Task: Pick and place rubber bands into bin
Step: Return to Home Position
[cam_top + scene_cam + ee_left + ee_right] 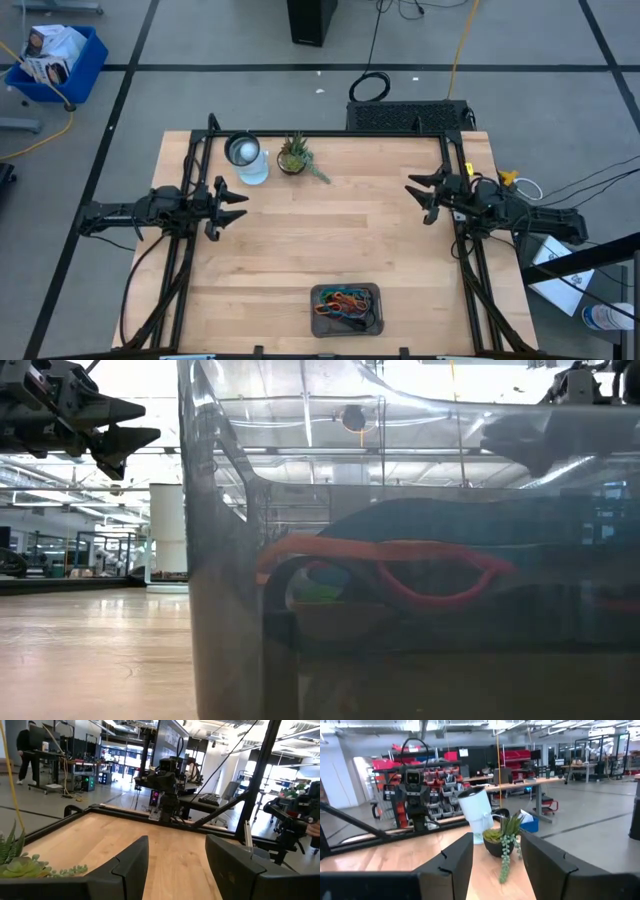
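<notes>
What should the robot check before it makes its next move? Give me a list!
1. Left gripper open, holding nothing: ok.
2. Right gripper open, holding nothing: ok.
3. Coloured rubber bands lying inside the small dark grey rectangular bin: ok.
4. No stray band showing on the light wooden table: ok.
5. Both grippers apart from the small green potted plant and the white cup: ok.

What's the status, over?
Left end effector open, empty. Right end effector same, opposite side. Coloured rubber bands in shallow dark grey bin. Nothing obstructing.
</notes>
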Robot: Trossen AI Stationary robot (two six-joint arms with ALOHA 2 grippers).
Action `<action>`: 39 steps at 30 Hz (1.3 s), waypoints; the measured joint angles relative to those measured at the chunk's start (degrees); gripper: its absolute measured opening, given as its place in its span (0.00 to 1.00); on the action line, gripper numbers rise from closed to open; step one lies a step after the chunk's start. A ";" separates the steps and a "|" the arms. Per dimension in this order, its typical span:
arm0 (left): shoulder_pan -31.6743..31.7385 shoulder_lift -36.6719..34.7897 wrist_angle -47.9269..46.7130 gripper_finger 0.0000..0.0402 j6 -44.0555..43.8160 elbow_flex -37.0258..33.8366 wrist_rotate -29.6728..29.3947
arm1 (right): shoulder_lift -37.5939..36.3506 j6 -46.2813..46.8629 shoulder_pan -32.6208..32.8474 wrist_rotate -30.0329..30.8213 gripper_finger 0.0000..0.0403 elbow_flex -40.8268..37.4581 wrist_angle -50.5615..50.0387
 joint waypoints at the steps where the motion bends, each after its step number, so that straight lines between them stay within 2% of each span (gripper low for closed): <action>1: 0.00 0.00 0.00 0.50 0.00 0.00 -0.10 | 0.00 0.01 -0.01 0.00 0.39 -0.53 0.93; 21: 0.00 0.00 -0.37 0.50 -0.11 0.00 -0.07 | 0.00 3.18 0.00 -0.02 0.40 -5.36 2.87; 39: 0.00 0.00 -0.39 0.50 -0.11 0.00 0.15 | 0.02 3.01 0.00 -0.02 0.39 -5.74 1.72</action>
